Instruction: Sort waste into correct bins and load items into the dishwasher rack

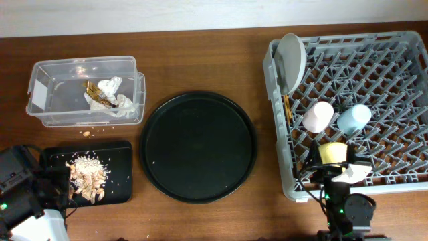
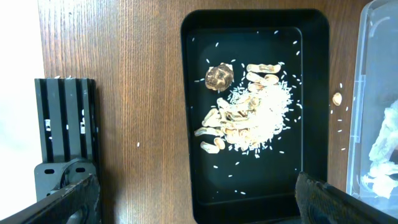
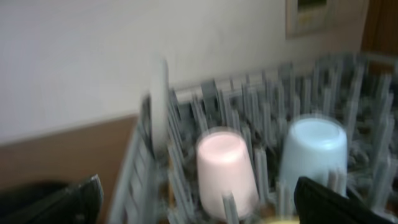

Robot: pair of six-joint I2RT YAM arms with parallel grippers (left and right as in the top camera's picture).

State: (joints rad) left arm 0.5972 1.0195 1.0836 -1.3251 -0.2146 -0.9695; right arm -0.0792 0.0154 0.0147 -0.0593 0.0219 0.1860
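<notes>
The small pink cup (image 3: 224, 168) and small light-blue cup (image 3: 314, 152) sit side by side among the pegs of the large grey plastic grid rack (image 1: 394, 73). The yellow bowl (image 1: 332, 152) is just beside them. Beige crumbly food scraps (image 2: 249, 118) lie in the shallow black rectangular tray (image 2: 199, 62). The left gripper (image 2: 199, 202) and the right gripper (image 3: 199, 208) both have their fingers spread wide.

overhead top-down | left wrist down, tray (image 2: 196, 74) | right wrist level, rack (image 3: 261, 102)
</notes>
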